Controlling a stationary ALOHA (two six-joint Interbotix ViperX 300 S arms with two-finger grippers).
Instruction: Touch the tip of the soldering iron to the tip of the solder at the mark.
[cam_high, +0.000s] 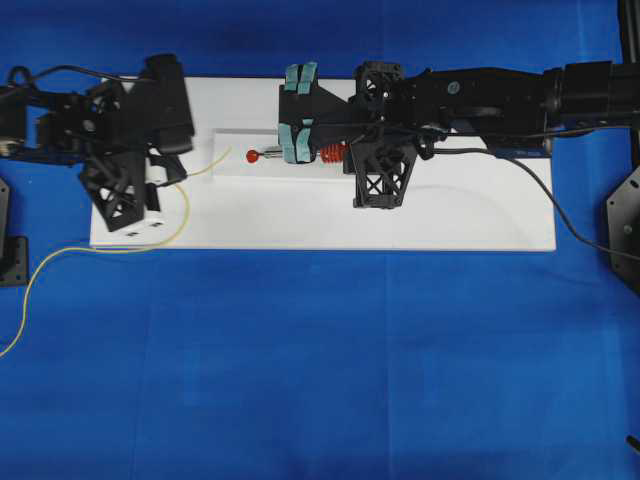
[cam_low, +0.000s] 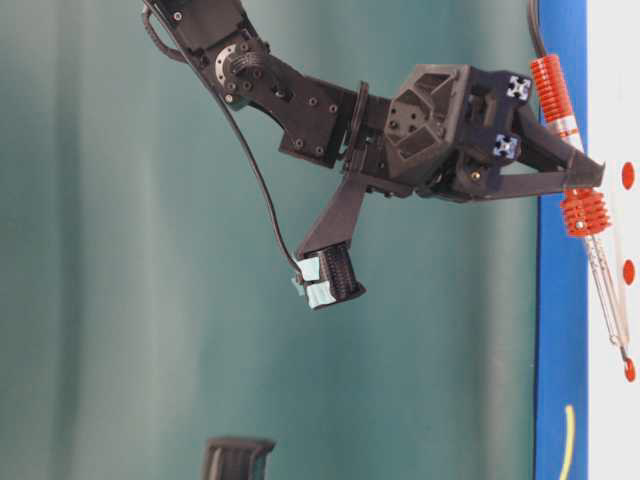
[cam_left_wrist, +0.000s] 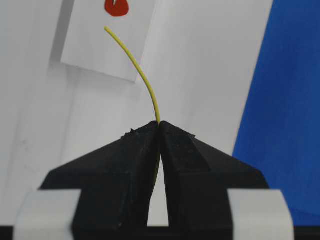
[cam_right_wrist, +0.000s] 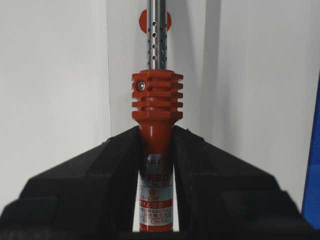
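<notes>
Approach step. Left gripper (cam_left_wrist: 160, 125) pinches solder (cam_left_wrist: 137, 70); right gripper (cam_right_wrist: 156, 137) clamps iron (cam_right_wrist: 156, 165). Next: advance solder tip to mark (cam_left_wrist: 117, 7) at 12 o'clock.

A white board (cam_high: 400, 225) lies on a blue cloth (cam_high: 320, 360).

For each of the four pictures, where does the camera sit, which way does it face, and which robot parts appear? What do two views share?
Overhead: above, facing down on the white board; both arms show.
Table-level: low at the table's side, looking across it; the right gripper holds the soldering iron.
Left wrist: behind the left gripper, facing the solder and the red mark.
Right wrist: behind the right gripper's fingers, looking along the iron.
Shared: both wrist views show a red mark, though not the same one.
</notes>
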